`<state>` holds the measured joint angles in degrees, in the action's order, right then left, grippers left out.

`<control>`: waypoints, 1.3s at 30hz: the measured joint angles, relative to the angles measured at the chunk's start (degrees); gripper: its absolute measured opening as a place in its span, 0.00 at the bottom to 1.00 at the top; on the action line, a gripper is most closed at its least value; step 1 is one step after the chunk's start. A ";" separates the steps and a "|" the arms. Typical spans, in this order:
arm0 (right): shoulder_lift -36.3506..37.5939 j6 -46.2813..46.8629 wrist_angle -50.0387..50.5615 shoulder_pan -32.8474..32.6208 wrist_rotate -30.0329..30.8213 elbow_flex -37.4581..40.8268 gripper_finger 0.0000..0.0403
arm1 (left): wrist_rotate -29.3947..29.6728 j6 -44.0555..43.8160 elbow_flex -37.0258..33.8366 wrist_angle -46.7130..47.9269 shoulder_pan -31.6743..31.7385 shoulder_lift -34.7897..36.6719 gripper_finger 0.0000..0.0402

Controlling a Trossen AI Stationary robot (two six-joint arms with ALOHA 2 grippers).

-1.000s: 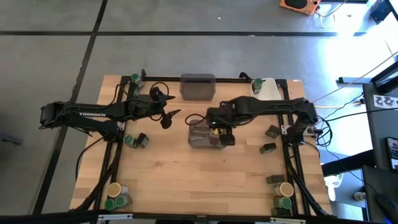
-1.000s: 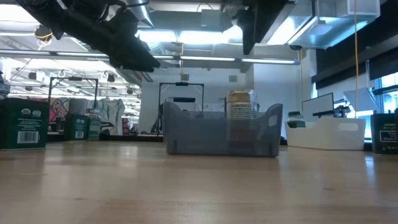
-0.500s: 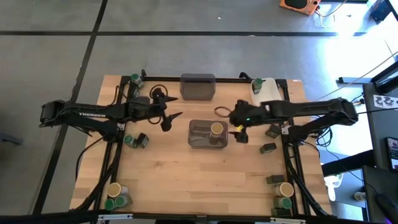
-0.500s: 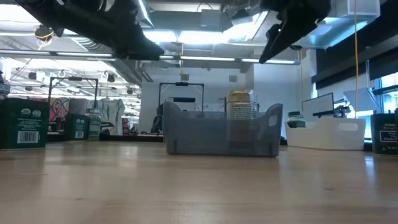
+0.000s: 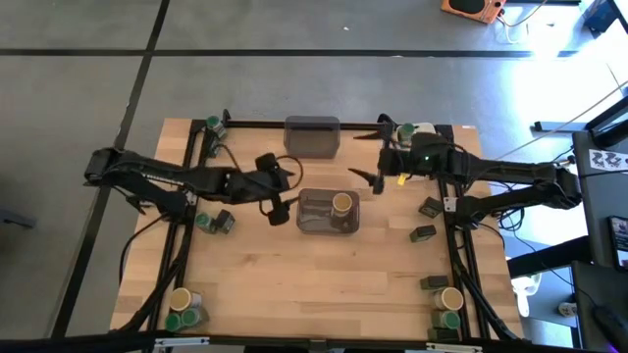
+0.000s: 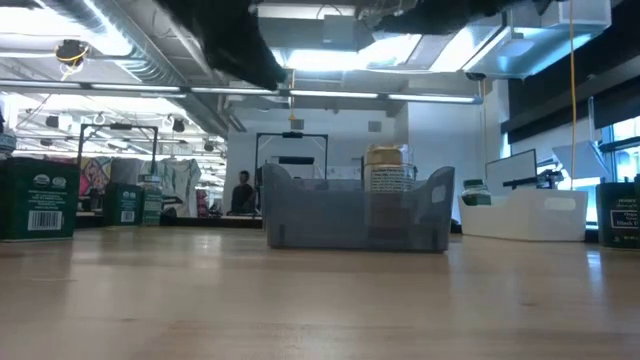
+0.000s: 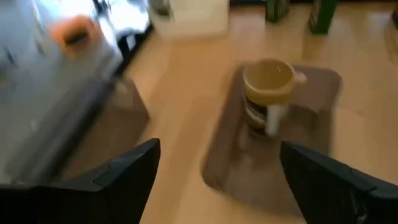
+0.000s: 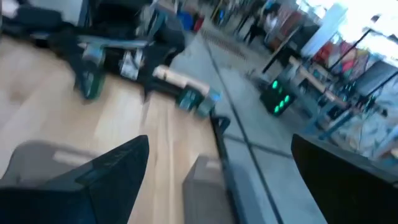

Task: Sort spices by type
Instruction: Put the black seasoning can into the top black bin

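A tan-lidded spice jar stands upright on its base inside the clear grey bin at mid-table; the left wrist view shows the jar too. My left gripper hovers open just left of the bin, above the table. My right gripper is open and held high, right of the bin and toward the far edge, with nothing between its fingers. More spices stand around the edges: a green-lidded jar beside a dark tin on the left, and dark tins on the right.
A second grey bin sits at the far edge. A white tray at far right holds a green-lidded jar. Jars cluster at the near left corner and the near right corner. The near middle of the table is bare wood.
My right gripper has drawn away from the clear bin toward the table's right and far edges. It has tipped from pointing down to nearly level. The tan-lidded jar stays upright in the bin. My left gripper has gone right toward the bin and risen a little.
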<state>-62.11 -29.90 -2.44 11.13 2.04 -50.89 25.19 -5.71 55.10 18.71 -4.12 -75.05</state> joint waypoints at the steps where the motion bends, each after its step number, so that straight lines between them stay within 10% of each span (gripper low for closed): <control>1: 0.00 0.06 -0.57 0.58 -1.39 0.00 0.97 | 0.00 -3.51 3.20 5.85 -0.62 -0.91 0.82; 7: -0.02 5.56 2.62 1.73 -4.19 0.00 0.97 | -1.60 -29.17 15.42 35.76 -4.25 -4.27 0.82; 16: 0.13 8.48 6.72 1.65 1.12 0.00 0.97 | -7.31 -59.51 11.53 53.78 -11.36 -4.59 0.82; 39: 0.11 10.20 7.28 1.65 1.40 0.00 0.97 | -18.00 -61.79 -8.32 49.27 -7.83 -4.52 0.79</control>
<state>-62.00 -19.70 4.84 12.78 3.44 -50.89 7.20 -67.51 46.78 67.98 -11.95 -79.57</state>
